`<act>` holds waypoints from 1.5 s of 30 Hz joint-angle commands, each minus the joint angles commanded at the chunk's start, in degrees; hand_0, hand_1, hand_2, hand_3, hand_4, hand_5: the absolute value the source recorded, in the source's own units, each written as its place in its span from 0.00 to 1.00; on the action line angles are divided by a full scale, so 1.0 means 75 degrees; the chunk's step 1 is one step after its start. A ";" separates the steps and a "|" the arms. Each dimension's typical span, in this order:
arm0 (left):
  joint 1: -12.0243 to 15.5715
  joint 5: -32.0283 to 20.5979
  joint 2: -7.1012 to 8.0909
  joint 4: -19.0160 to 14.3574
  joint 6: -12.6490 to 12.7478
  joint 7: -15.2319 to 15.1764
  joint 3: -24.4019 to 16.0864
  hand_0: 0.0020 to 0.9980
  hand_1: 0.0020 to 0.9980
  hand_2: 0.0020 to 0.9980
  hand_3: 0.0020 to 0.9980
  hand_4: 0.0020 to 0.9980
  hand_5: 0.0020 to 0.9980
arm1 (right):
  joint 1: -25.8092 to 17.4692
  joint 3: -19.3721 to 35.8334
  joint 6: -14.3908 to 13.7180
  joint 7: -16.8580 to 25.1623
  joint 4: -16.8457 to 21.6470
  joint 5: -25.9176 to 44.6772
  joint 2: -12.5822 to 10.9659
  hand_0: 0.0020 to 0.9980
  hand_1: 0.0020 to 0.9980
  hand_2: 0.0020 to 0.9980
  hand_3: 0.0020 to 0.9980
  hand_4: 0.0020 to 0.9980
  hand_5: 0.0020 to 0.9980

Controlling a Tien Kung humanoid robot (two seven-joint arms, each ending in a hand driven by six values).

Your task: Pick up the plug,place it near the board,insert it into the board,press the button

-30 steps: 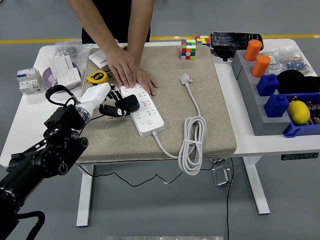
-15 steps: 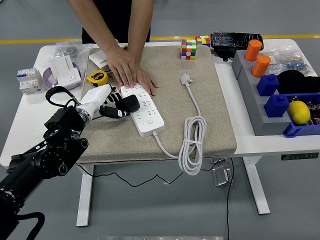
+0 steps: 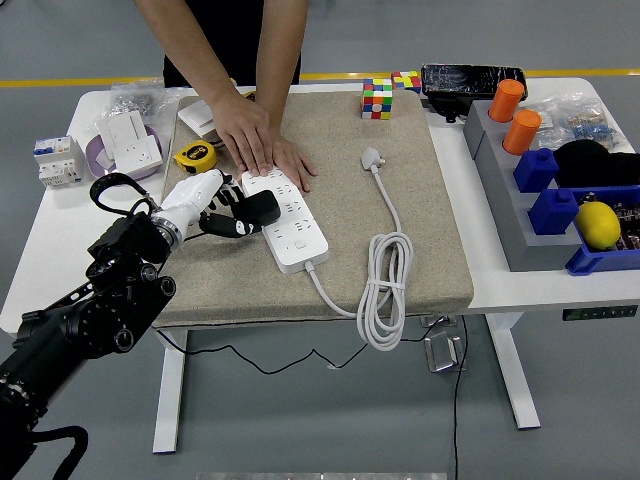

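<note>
A white power strip point(image 3: 293, 222) lies on the beige mat point(image 3: 330, 250), its far end held down by a person's hand point(image 3: 262, 146). My left hand point(image 3: 212, 208), white-backed with black fingers, is shut on a black plug point(image 3: 259, 208). The plug sits at the strip's left edge, touching or just over it; whether its pins are in a socket is hidden. The strip's own white cable point(image 3: 385, 290) coils to the right and ends in a white plug point(image 3: 371, 157) lying on the mat. My right hand is out of view.
A yellow tape measure point(image 3: 195, 154) lies on the mat's left part, and white socket parts point(image 3: 130, 140) lie left of the mat. Two puzzle cubes point(image 3: 378, 98) stand at the back. Grey and blue bins point(image 3: 545, 190) with orange cylinders and a lemon point(image 3: 597, 224) fill the right side.
My left hand has stayed almost in place with the black plug, keeping it at the strip's left edge. The person's hand has stayed on the strip.
</note>
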 joint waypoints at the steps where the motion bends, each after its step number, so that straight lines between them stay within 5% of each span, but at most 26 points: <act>1: 0.0011 -0.0067 0.0006 -0.0024 -0.0022 -0.0016 -0.0026 0.45 0.57 0.44 0.39 0.63 0.21 | 0.0000 -0.0001 0.0001 0.0000 -0.0001 0.0000 0.0000 0.89 0.81 0.77 0.81 1.00 1.00; 30: 0.0005 -0.0547 -0.0004 -0.0142 -0.0292 -0.0140 -0.0179 0.45 0.57 0.43 0.37 0.60 0.22 | 0.0024 0.0023 -0.0005 0.0003 0.0001 0.0001 0.0009 0.89 0.81 0.77 0.81 1.00 1.00; 31: -0.0008 -0.0543 -0.0011 -0.0142 -0.0311 -0.0143 -0.0175 0.46 0.58 0.53 0.49 0.88 0.30 | 0.0027 0.0019 -0.0007 0.0003 -0.0002 0.0006 0.0009 0.89 0.81 0.77 0.81 1.00 1.00; 36: -0.0061 -0.0575 -0.0045 -0.0078 -0.0468 -0.0140 -0.0150 0.46 0.58 0.53 0.49 0.88 0.30 | 0.0036 0.0019 -0.0007 0.0009 0.0000 0.0005 0.0001 0.89 0.81 0.77 0.81 1.00 1.00; 37: -0.0065 -0.0575 -0.0049 -0.0064 -0.0508 -0.0134 -0.0142 0.51 0.66 0.60 0.57 0.98 0.34 | 0.0033 0.0020 -0.0009 0.0009 0.0001 0.0004 0.0001 0.89 0.81 0.77 0.81 1.00 1.00; 41: -0.0075 -0.0549 -0.0067 0.0006 -0.0606 -0.0118 -0.0108 0.51 0.66 0.60 0.57 0.98 0.34 | 0.0017 0.0008 -0.0012 0.0014 0.0001 0.0011 -0.0002 0.89 0.81 0.77 0.81 1.00 1.00; 42: -0.0076 -0.0536 -0.0070 0.0024 -0.0628 -0.0112 -0.0104 0.61 0.75 0.73 0.71 1.00 0.37 | 0.0015 0.0010 -0.0013 0.0013 -0.0001 0.0009 -0.0001 0.89 0.81 0.77 0.81 1.00 1.00; 45: -0.0069 -0.0503 -0.0068 0.0060 -0.0656 -0.0105 -0.0081 0.61 0.75 0.73 0.71 1.00 0.37 | 0.0010 0.0017 -0.0016 0.0016 0.0000 0.0007 -0.0003 0.89 0.81 0.77 0.81 1.00 1.00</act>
